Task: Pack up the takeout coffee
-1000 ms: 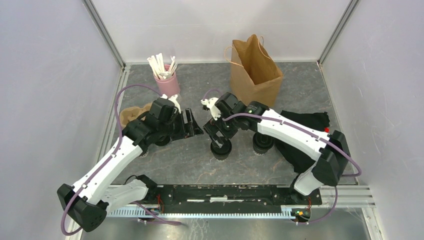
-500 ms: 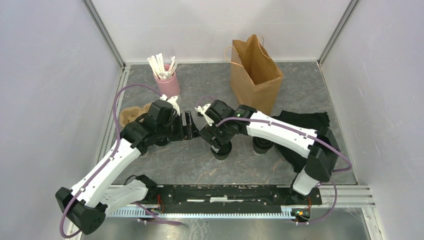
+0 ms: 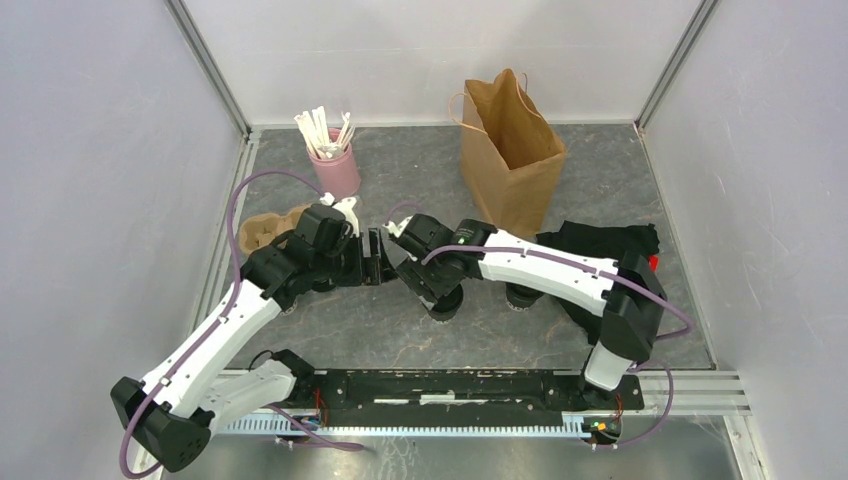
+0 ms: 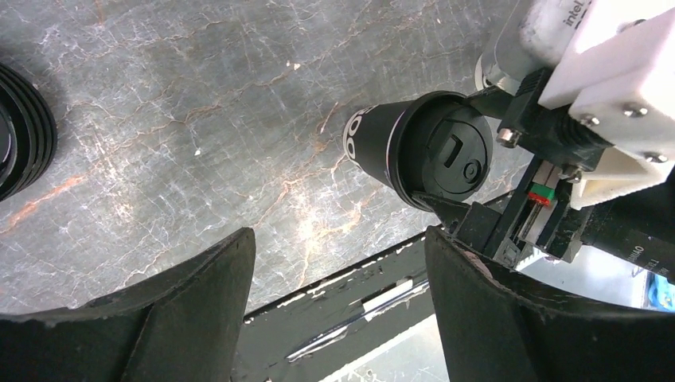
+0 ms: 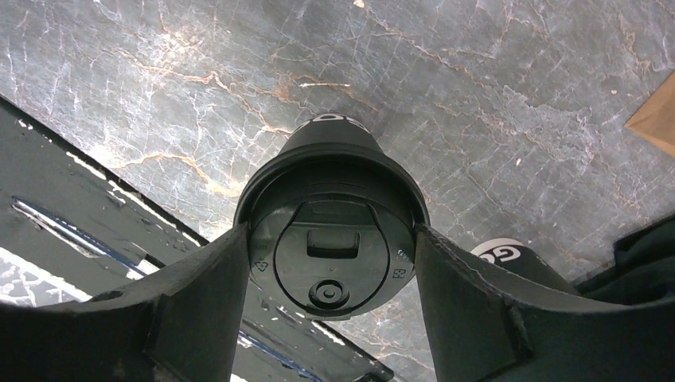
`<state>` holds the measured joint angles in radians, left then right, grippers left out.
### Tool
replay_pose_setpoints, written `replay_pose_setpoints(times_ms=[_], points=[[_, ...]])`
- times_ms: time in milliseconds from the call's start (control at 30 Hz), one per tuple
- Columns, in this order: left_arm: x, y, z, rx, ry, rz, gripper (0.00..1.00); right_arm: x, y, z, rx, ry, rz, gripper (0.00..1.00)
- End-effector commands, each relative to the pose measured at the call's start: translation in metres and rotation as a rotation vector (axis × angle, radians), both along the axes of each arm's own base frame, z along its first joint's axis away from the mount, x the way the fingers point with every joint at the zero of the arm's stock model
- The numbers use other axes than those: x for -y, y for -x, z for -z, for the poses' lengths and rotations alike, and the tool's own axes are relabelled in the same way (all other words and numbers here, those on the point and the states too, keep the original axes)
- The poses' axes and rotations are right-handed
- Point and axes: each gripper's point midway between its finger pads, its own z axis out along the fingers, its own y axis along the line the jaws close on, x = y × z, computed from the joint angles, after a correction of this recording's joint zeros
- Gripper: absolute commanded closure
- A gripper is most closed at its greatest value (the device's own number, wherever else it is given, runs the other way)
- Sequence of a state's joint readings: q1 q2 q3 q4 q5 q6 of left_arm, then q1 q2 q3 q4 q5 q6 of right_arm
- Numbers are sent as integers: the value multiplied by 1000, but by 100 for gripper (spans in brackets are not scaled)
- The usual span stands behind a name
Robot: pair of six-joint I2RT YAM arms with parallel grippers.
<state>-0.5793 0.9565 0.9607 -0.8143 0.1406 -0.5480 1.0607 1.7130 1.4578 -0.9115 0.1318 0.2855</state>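
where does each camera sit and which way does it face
top external: fixed above and behind, looking down at the table; left arm and right arm show whole.
left wrist: on the left arm, facing down toward the right pincer; own left pincer frames the bottom.
right wrist: on the right arm, straight down onto the lidded cup, own fingers flanking it.
shared: both wrist views show that cup.

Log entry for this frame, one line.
right tool: jaws flank lidded cup, grip unconfirmed | left tool: open, empty | second cup: on table, unpacked | paper bag: upright
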Motion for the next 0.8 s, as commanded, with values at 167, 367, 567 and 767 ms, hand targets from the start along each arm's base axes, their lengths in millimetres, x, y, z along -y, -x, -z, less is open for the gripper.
replay_pose_setpoints(times_ms=[167,367,567,767], points=[[15,-2,-11,54,61,80,16,57,15,7,43,72,154,29],[19,-4,-11,50,78,75,16,97,35,8,48,63,220,28],[24,-5,-14,36,102,69,16,107,32,2,84,69,240,23],[26,-8,-18,31,113,49,16,97,26,-23,120,1,218,8]])
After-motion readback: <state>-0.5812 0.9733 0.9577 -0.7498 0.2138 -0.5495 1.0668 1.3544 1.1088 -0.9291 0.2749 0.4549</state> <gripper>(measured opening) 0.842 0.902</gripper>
